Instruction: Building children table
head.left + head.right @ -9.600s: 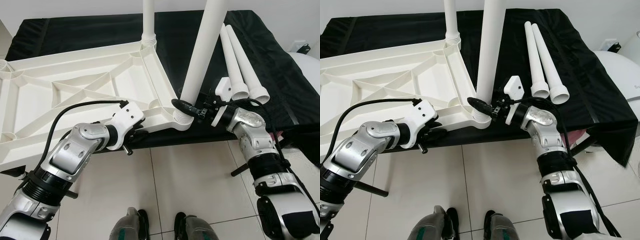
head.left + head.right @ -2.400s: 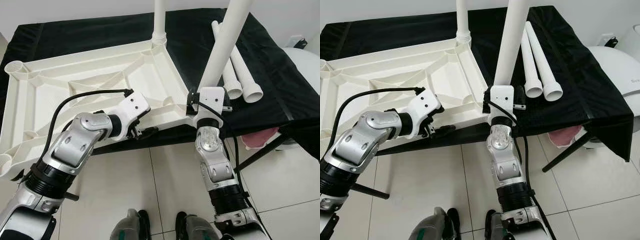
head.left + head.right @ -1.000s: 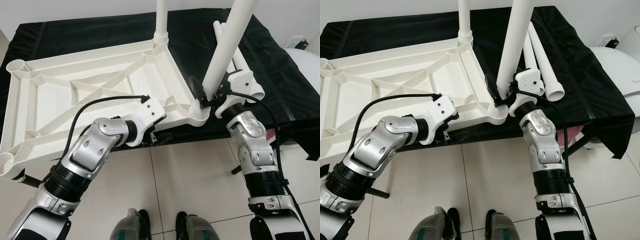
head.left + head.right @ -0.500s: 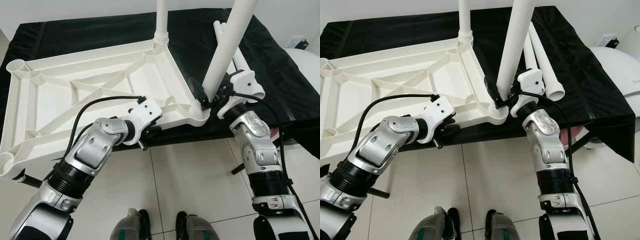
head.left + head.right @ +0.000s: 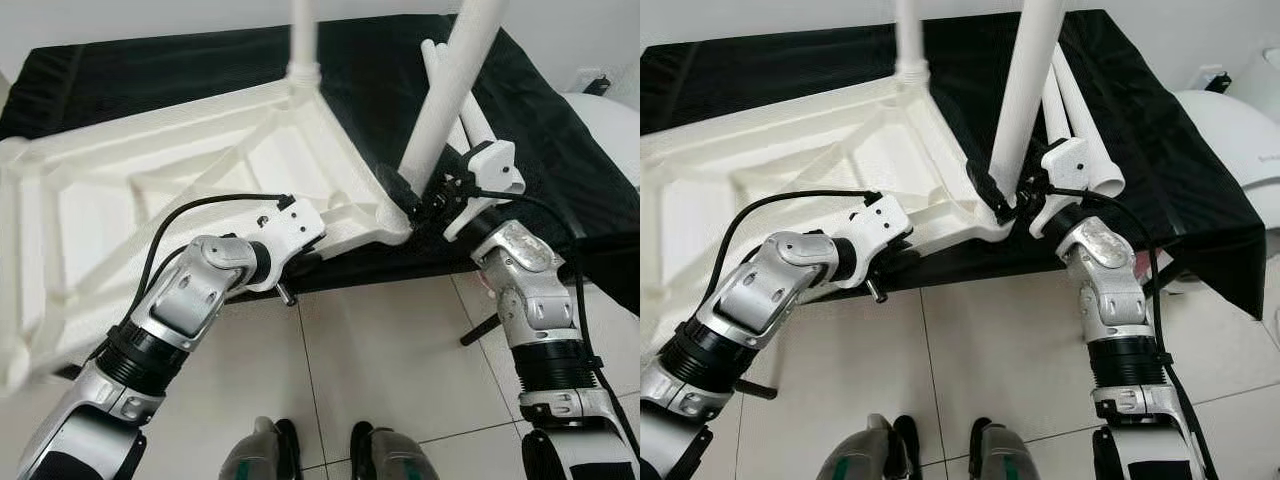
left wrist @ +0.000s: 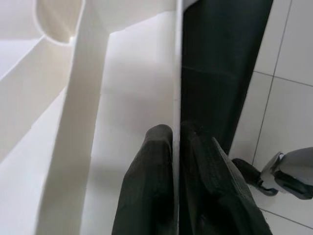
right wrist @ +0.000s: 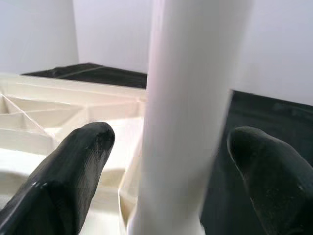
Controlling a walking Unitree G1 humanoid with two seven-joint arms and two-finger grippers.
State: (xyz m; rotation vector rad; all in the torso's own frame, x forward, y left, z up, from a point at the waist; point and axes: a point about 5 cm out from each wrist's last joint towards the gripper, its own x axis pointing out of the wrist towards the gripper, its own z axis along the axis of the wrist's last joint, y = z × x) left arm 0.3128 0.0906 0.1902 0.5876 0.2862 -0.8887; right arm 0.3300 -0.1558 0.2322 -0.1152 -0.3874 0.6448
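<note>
**A:** Where does the tabletop sit?

**B:** The white ribbed tabletop [image 5: 170, 190] lies upside down across the left and centre of the head views, on a table draped in black cloth [image 5: 560, 150]. Its picture is smeared, so the far left corners are hard to read.

**A:** And the legs?

**B:** One leg [image 5: 303, 35] stands upright in the corner socket at top centre. A second, the near leg [image 5: 1025, 85], rises slanted from the corner socket at centre frame. Two spare legs [image 5: 1085, 130] lie side by side on the cloth, just right of the slanted one.

**A:** What is the left gripper doing?

**B:** The left gripper [image 6: 176, 142] is clenched on the tabletop's front rim, lower centre of the left eye view. In the left wrist view one black finger presses each face of the thin white wall.

**A:** The right gripper?

**B:** The right gripper [image 7: 166, 147] sits at the base of the near leg, centre right in the head views. Its fingers [image 7: 73, 166] are spread on either side of the tube, with a gap showing at each side, so it looks released rather than gripping.

**A:** Anything below?

**B:** Pale floor tiles [image 5: 400, 370] and the robot's feet [image 5: 930, 455] at the bottom edge.
</note>
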